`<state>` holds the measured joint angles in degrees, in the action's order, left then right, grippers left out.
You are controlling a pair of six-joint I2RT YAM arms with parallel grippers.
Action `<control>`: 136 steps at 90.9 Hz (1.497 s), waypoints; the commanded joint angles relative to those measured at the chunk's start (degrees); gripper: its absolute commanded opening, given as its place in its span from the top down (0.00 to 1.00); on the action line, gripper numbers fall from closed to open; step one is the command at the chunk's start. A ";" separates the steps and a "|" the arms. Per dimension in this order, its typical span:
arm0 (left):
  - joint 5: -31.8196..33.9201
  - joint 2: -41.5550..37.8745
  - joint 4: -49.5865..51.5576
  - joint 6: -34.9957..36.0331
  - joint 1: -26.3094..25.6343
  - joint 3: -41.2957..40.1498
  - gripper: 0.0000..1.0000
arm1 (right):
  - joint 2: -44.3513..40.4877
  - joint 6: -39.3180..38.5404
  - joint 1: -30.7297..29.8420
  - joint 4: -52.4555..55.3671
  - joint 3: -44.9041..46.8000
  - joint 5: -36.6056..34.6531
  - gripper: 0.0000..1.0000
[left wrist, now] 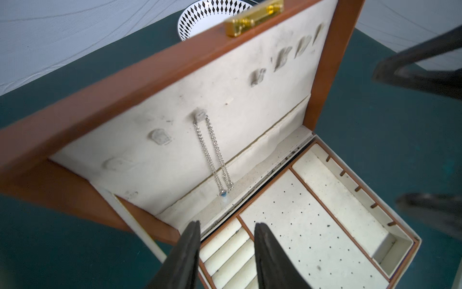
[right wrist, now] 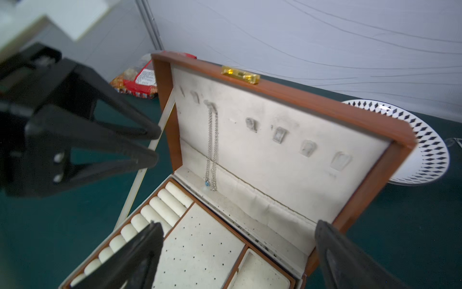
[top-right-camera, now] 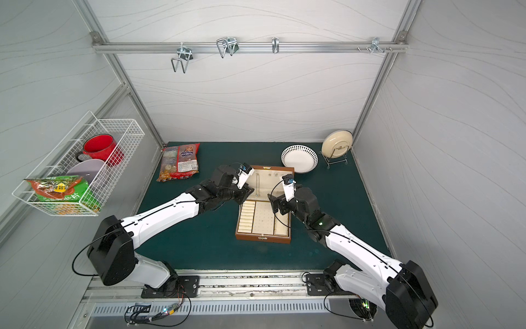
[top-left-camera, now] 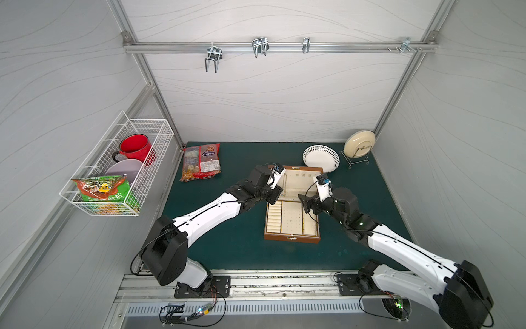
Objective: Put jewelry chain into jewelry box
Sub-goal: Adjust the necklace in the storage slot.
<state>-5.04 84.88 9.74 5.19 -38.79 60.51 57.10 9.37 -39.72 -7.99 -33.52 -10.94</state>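
The jewelry box (top-left-camera: 292,225) sits open near the middle of the green desk (top-left-camera: 227,250), its tray toward 6 o'clock and its lid (left wrist: 225,100) standing up at the 12 o'clock side, which leaves the cream lining and its row of hooks facing both arms. The jewelry chain (left wrist: 213,155) is already inside: it is looped over one hook (left wrist: 200,115) toward the 9 o'clock end of the lid and hangs doubled, two strands side by side, so its long axis runs straight down the lining. Its lower ends, one carrying a small blue bead (left wrist: 222,192), reach the fabric pocket at the foot of the lid, just above the hinge. In a top view the chain shows only as a faint line on the lid (top-right-camera: 257,185). The left gripper (left wrist: 226,252) hovers over the ring rolls (right wrist: 150,215) at the tray's 9 o'clock side, fingers partly apart and holding nothing. The right gripper (right wrist: 240,252) hangs over the dotted panel (right wrist: 200,247) with fingers spread wide, also empty. Neither touches the chain, which suggests it has been released and the placing is nearly done; what seems left is moving the right gripper in to the chain's lower end at the foot of the lid.
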 commanded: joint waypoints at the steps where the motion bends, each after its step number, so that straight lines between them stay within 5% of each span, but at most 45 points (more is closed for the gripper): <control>1: 0.79 1.15 -5.36 6.54 -0.15 0.25 0.59 | -1.01 14.92 1.25 6.25 -3.29 -9.23 0.01; 25: 1.56 3.72 -4.65 3.19 -0.14 2.33 0.60 | 4.77 14.62 3.16 8.14 -6.65 -2.49 0.03; 40: 1.56 3.45 -5.13 0.41 -0.08 1.19 0.63 | 10.03 16.23 1.21 5.60 -6.95 2.24 0.22; 54: 2.55 1.83 -4.33 -1.04 -0.14 0.28 0.65 | 17.07 16.99 -2.26 3.58 -8.85 2.37 0.54; 78: 4.94 -4.40 -1.88 -6.07 -0.06 -2.29 0.63 | 27.65 19.31 -6.03 2.66 -14.20 -2.03 0.69; 98: 4.83 -10.71 -0.36 -15.89 0.03 -6.89 0.60 | 33.30 18.10 -9.09 5.15 -18.31 -10.43 0.62; 136: -0.34 -14.66 -1.53 -35.86 -0.67 -20.73 0.59 | 36.50 20.41 -12.66 7.17 -20.57 -19.99 0.65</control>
<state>-3.92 71.88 10.59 -24.45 -38.89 40.99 93.12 28.34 -52.18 -2.04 -53.95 -27.46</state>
